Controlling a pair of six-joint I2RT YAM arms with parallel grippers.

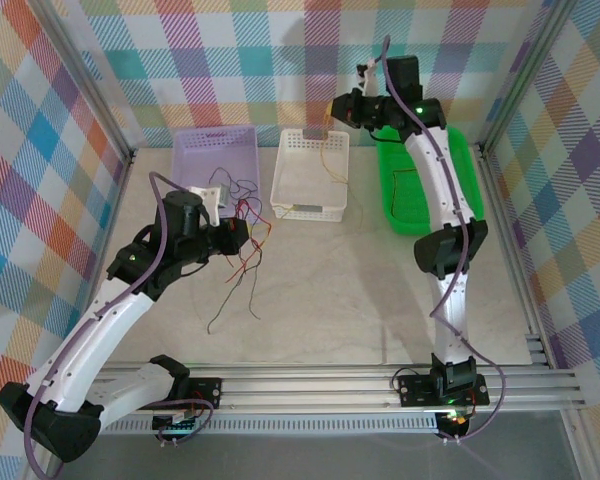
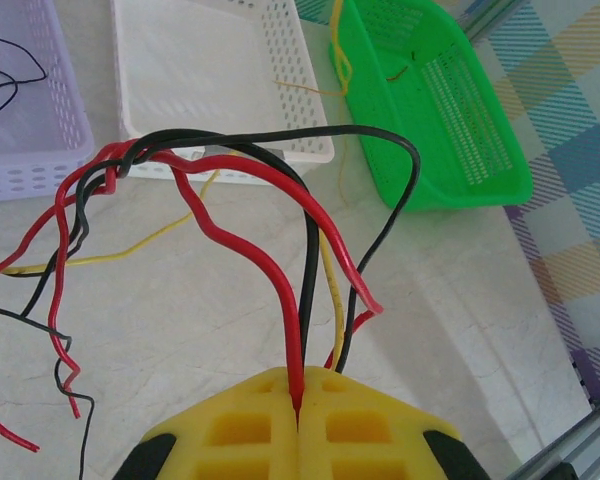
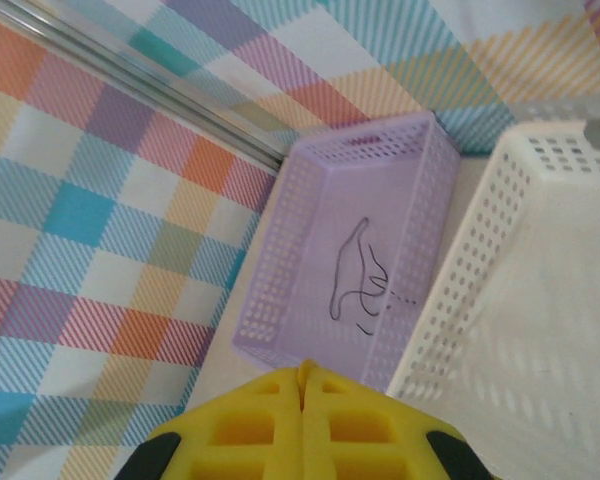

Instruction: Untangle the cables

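**Cables clamped in my left claw, right claw closed near the white basket**

My left claw (image 2: 300, 405) is clenched on the cables (image 2: 296, 360). A red strand runs straight into the seam between my yellow fingers (image 2: 240, 430), and black and yellow strands slip down just behind it. From there the bunch arches up toward the near rim of the white basket (image 2: 230, 152). It twists together in front of that basket's left corner and spreads over the tabletop (image 1: 360, 290) to the basket's left.

My right claw (image 3: 302, 378) is clenched with a thin yellow strand hanging from its fingertips, held high near the white basket's far end.

A loose black strand (image 3: 352, 268) lies in the purple basket (image 3: 280, 255), left of the white basket. The thin yellow strand (image 2: 302, 90) hangs over the white basket. The green basket (image 2: 480, 185) stands to its right, with a short reddish strand (image 2: 398, 72) in it.
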